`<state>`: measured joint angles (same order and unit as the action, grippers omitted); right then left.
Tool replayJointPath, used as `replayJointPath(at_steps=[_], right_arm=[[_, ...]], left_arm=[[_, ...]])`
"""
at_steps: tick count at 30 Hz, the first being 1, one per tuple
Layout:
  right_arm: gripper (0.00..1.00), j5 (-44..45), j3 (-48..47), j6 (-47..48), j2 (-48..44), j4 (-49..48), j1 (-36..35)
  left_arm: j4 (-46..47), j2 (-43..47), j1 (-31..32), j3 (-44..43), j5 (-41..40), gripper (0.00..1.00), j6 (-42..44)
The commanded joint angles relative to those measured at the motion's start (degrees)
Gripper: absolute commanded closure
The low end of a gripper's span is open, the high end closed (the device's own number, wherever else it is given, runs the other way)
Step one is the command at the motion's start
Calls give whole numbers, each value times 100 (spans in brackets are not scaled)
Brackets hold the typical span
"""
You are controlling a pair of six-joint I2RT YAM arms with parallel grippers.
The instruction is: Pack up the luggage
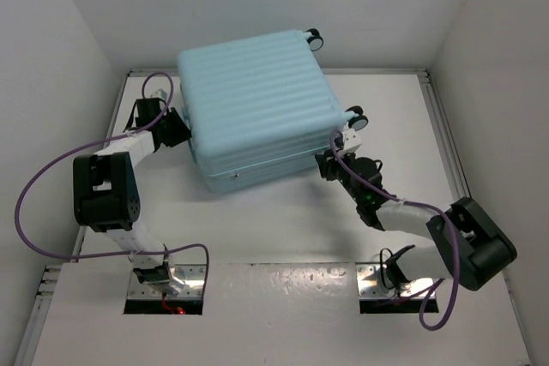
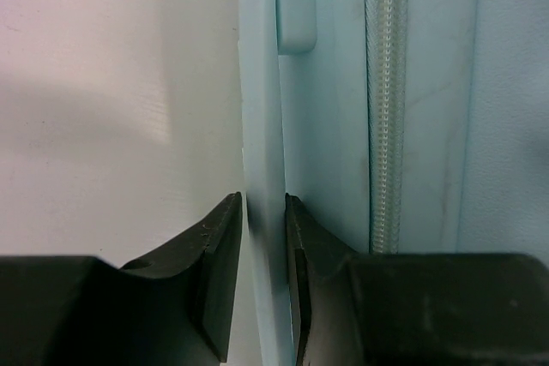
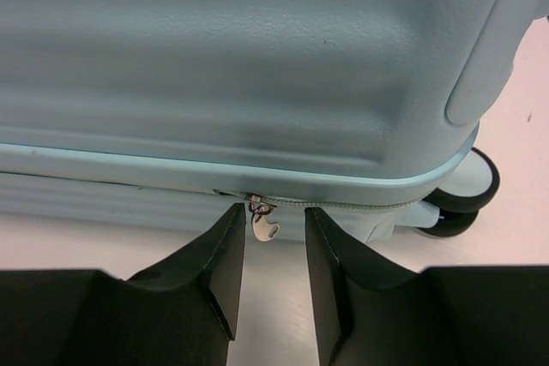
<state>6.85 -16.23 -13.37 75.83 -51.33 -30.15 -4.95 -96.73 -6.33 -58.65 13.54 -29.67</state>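
The luggage (image 1: 253, 105), a big pale aqua ribbed hard-shell suitcase, lies flat in the middle of the table with its black wheels (image 1: 314, 38) at the far right. My left gripper (image 1: 177, 130) is at its left side. In the left wrist view, the left gripper (image 2: 264, 199) has its fingers closed on a thin aqua shell rim (image 2: 262, 109), beside the zipper track (image 2: 384, 109). My right gripper (image 1: 330, 163) is at the near right side. In the right wrist view, the right gripper (image 3: 274, 210) stands open, with the small white zipper pull (image 3: 262, 225) hanging between its tips, unclamped.
White walls close in the table (image 1: 283, 229) on the left, right and back. Purple cables (image 1: 34, 186) loop off both arms. A caster wheel (image 3: 470, 196) sits just right of the right gripper. Two cut-outs hold the arm bases (image 1: 163, 285) at the near edge.
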Motion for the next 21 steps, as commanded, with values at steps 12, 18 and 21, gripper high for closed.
replayJointPath(at_steps=[12, 18, 21], right_arm=[[71, 45, -293, -114, 379, 88, 0], [86, -210, -477, -87, 669, -245, 351], [90, -412, -539, -149, 740, -508, 484]], left_arm=[[73, -197, 79, 170, -1, 69, -100], [73, -197, 79, 222, 52, 70, -100], [126, -197, 79, 284, 104, 70, -153]])
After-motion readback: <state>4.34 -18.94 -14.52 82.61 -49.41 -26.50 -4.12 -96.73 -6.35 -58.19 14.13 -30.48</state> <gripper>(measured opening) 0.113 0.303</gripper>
